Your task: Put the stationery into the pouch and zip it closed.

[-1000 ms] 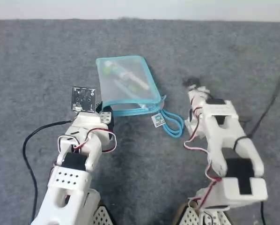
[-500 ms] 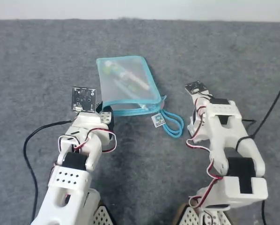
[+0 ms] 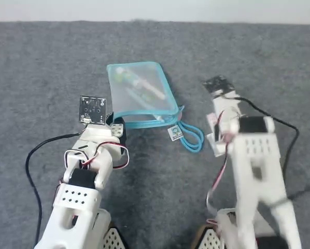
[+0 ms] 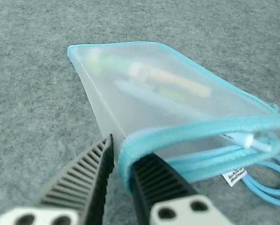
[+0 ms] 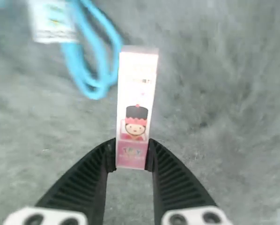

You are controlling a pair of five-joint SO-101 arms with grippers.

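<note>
The table (image 3: 41,62) has a grey, felt-like covering that runs back to a pale wall strip (image 3: 155,10). On it lies a translucent teal-edged zip pouch (image 3: 142,96) with pens (image 3: 139,83) inside. The left hand (image 4: 119,154) is clenched on the pouch's zip-edge corner. The right hand (image 5: 130,145) grasps a pink-and-white rectangular stick (image 5: 136,93) near the pouch's blue cord loop (image 5: 95,61).

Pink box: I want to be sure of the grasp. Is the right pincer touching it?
Touching. In the right wrist view the right pincer has both fingers pressed against the sides of the pink box, with no gap.
</note>
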